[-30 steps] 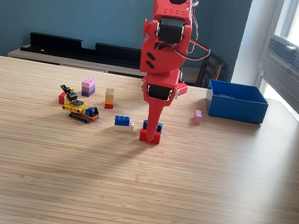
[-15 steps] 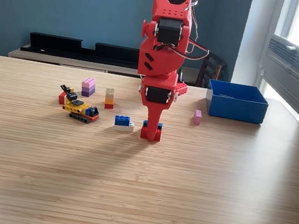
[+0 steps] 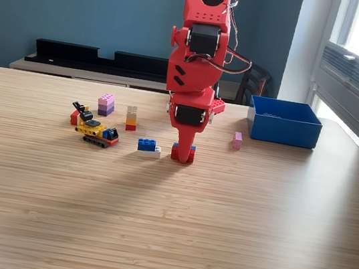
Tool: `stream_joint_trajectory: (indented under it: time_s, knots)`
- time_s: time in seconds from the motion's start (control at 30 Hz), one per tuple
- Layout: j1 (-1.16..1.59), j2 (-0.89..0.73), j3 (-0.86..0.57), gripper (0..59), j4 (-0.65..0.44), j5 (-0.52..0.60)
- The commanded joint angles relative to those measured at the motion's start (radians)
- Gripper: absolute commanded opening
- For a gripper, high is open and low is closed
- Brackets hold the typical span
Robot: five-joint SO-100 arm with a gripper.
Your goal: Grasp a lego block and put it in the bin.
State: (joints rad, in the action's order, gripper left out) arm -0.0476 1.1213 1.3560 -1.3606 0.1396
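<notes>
A small lego block (image 3: 183, 152), blue above and red below, is seen at the very tip of the gripper (image 3: 182, 150), on the desk (image 3: 165, 227). The gripper's red tip overlaps the block from this side, so it cannot be told whether the jaws are closed on the block or only set around it; how far they are parted is hidden as well. The block is not lifted clear of the desk but resting on it.

The relation that matters for the coming move is the line from the gripper to the bin (image 3: 283, 126). The bin is placed to the exterior view's right of the gripper and farther back on the desk, well apart from it, with its long side running across the view. A carry toward that side and away from the camera would be judged necessary.

Between the gripper and the bin, a pink block (image 3: 237, 140) stands near the likely path. Just beside the gripper, on the exterior view's left, a blue and white block (image 3: 148, 147) is seen; farther that way a toy digger (image 3: 93, 130) and two small stacks are set.
</notes>
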Motion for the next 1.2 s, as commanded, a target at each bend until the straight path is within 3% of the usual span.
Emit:
stream_joint_trajectory:
  time_s: [0.03, 0.17, 0.23, 0.4, 0.57, 0.83, 1.2]
  knots:
    - [-0.012, 0.038, -0.037, 0.0, -0.005, 0.021]
    - [-0.018, 0.043, -0.117, 0.0, -0.046, 0.040]
    - [-0.018, 0.052, -0.224, 0.0, -0.115, 0.061]
    - [0.000, 0.187, -0.296, 0.0, -0.140, 0.084]
    - [0.063, 0.353, -0.247, 0.0, -0.158, 0.077]
    - [0.316, 0.546, -0.046, 0.0, -0.163, 0.066]
    - [0.687, 0.598, -0.008, 0.0, -0.212, 0.086]
